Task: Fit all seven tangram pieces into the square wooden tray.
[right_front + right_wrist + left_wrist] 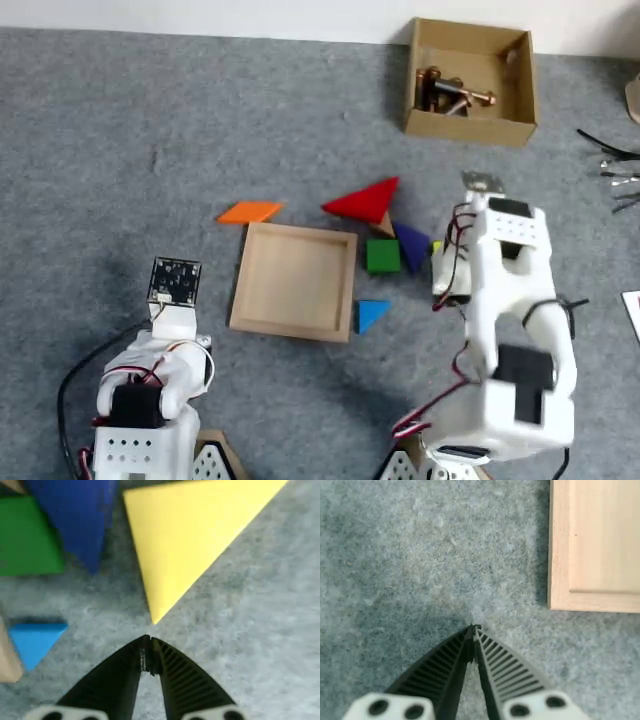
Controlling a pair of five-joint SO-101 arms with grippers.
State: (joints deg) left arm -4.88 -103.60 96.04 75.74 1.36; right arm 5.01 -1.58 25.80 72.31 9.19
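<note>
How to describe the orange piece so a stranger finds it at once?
Find the square wooden tray on the grey mat. The orange piece lies alone off its far left corner. Unlike the red triangle nearby, it is a slanted parallelogram.

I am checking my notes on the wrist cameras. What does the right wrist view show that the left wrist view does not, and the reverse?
Right wrist view, not the left: a yellow triangle, a dark blue triangle, a green square and a light blue triangle; the right gripper, shut, near the yellow triangle's tip. Left wrist view, not the right: the left gripper, shut, beside the tray. Both: the grey carpet and the tray, a long rim in the left wrist view, a corner in the right.
</note>
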